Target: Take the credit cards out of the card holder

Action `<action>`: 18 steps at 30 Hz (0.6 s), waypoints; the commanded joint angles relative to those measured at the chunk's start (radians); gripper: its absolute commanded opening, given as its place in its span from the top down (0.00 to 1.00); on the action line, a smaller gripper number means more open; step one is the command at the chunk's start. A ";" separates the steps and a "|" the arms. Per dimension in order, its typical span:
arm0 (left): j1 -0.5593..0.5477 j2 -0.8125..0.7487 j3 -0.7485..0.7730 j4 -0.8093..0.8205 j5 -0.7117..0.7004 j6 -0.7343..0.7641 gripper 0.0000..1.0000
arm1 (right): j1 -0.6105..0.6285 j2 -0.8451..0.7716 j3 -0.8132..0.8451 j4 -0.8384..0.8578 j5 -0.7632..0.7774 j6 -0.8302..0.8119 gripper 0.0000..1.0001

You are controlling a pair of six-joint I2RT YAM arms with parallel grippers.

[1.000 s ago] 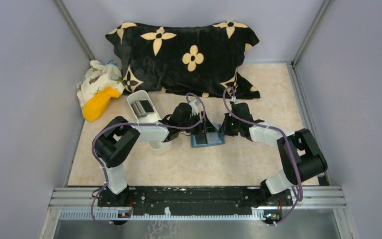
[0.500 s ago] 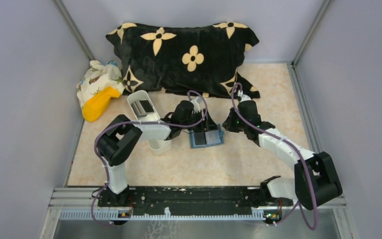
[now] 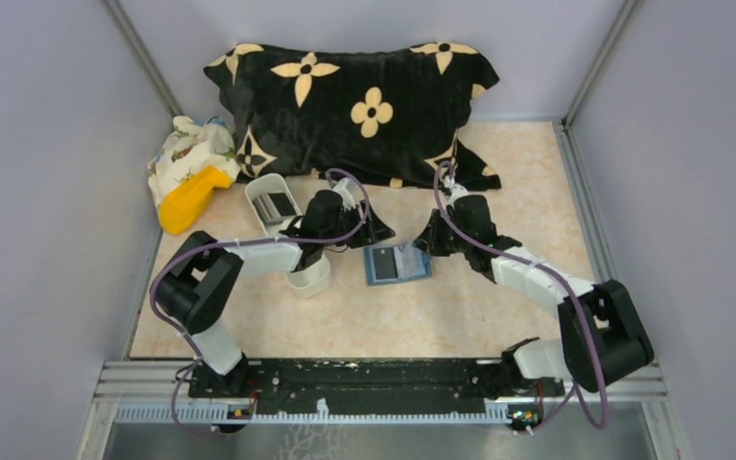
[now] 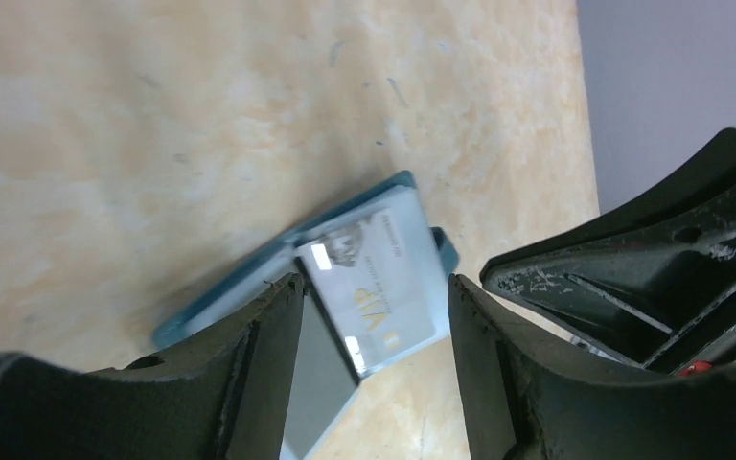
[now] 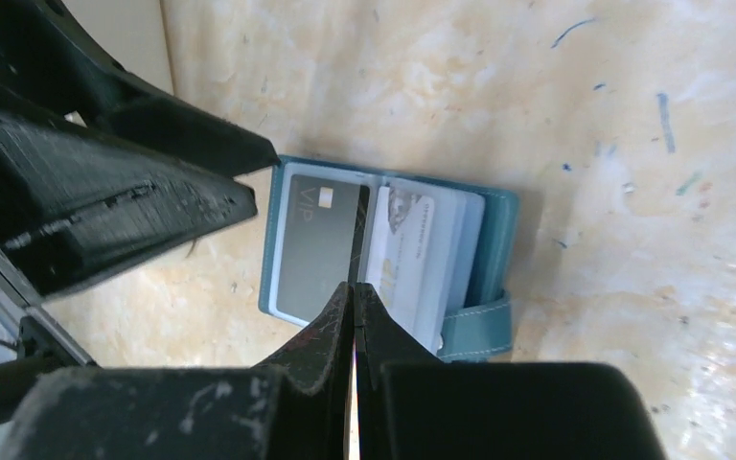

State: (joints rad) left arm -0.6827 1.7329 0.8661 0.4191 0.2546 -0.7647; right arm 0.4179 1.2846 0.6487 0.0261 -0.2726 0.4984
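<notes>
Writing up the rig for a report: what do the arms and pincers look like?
The left arm and right arm alternate white links with chunky black joints; a purple cable loops along each. The left pincer and right pincer have matte black wedge fingers, scuffed pale.

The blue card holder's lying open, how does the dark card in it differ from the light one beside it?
Colour: the dark grey card is near black, the silvery card pale. Place: the dark grey card fills the card holder half away from the closing tab; the silvery card lies on the tab's half. Print: the silvery card bears a picture; the dark grey card shows a pale square. Both read VIP and lie flat inside.
</notes>
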 commanded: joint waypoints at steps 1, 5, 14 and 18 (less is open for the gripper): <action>0.021 -0.040 -0.065 0.003 -0.018 0.011 0.37 | 0.035 0.083 0.020 0.106 -0.063 0.002 1.00; 0.021 -0.051 -0.089 -0.004 -0.015 0.004 0.37 | 0.050 0.171 0.033 0.155 -0.112 0.016 1.00; 0.020 -0.062 -0.094 -0.064 -0.026 0.039 0.37 | 0.050 0.316 0.035 0.226 -0.121 0.029 1.00; 0.022 -0.022 -0.081 -0.073 -0.007 0.036 0.37 | 0.050 0.340 0.021 0.264 -0.133 0.045 0.86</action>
State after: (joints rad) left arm -0.6590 1.6905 0.7700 0.3603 0.2363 -0.7464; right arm 0.4610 1.6066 0.6491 0.2016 -0.3908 0.5320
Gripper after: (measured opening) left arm 0.632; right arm 0.082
